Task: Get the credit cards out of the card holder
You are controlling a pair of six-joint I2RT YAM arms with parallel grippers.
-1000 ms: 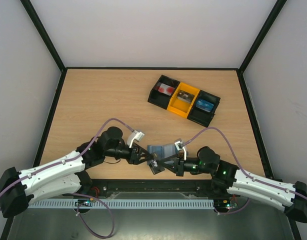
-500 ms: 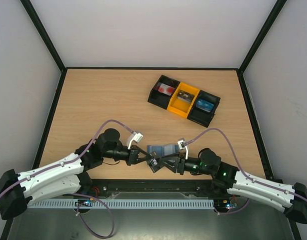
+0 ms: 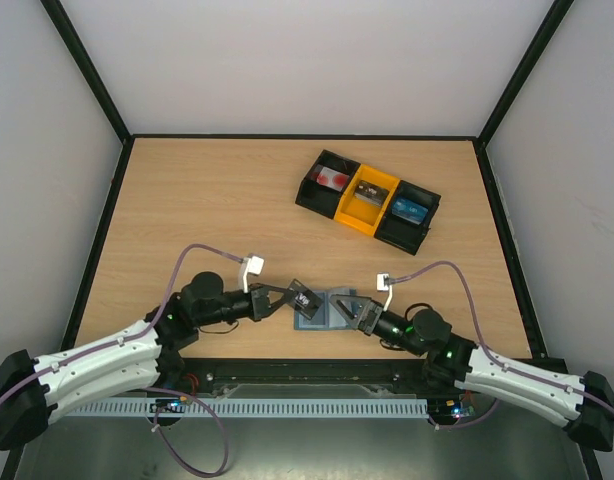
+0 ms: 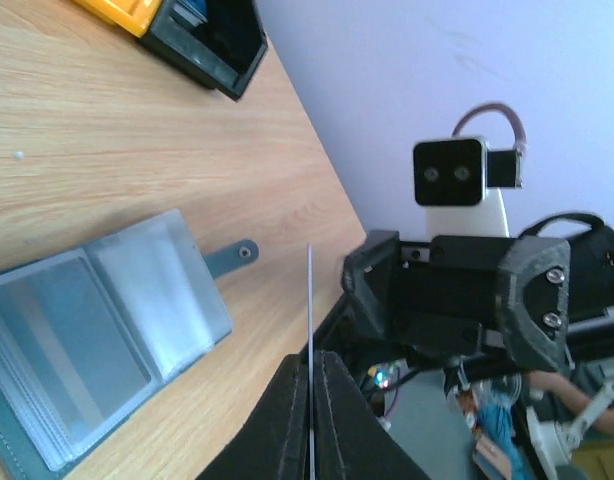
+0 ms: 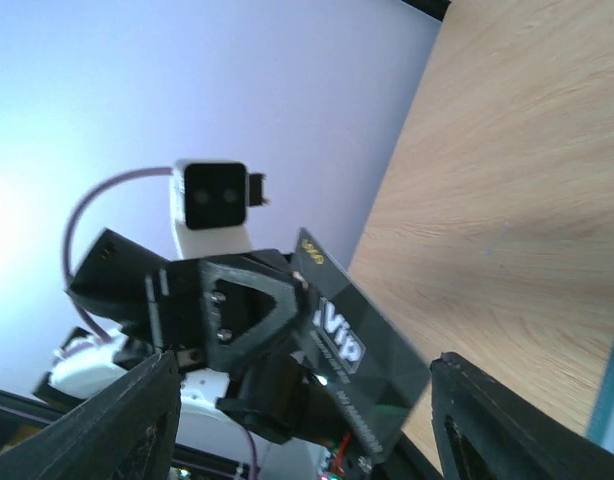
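Dark card [image 5: 362, 355] clamped edge-on in left gripper [image 3: 286, 300], jaws tight. Right gripper [image 3: 359, 312] jaws spread; card holder [image 4: 97, 330] open between both.

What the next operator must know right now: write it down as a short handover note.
Left gripper: shut on the dark card, which is out of the pockets and close to the card holder.
Right gripper: open, holding nothing, at the card holder's other side.
Card holder: lying open on the table.
Done: white card with red marks and blue card lie in the tray; a dark item sits in its yellow bin.
Left: set the dark card down, probably in the tray, then check the pockets. I cannot tell whether any card remains.
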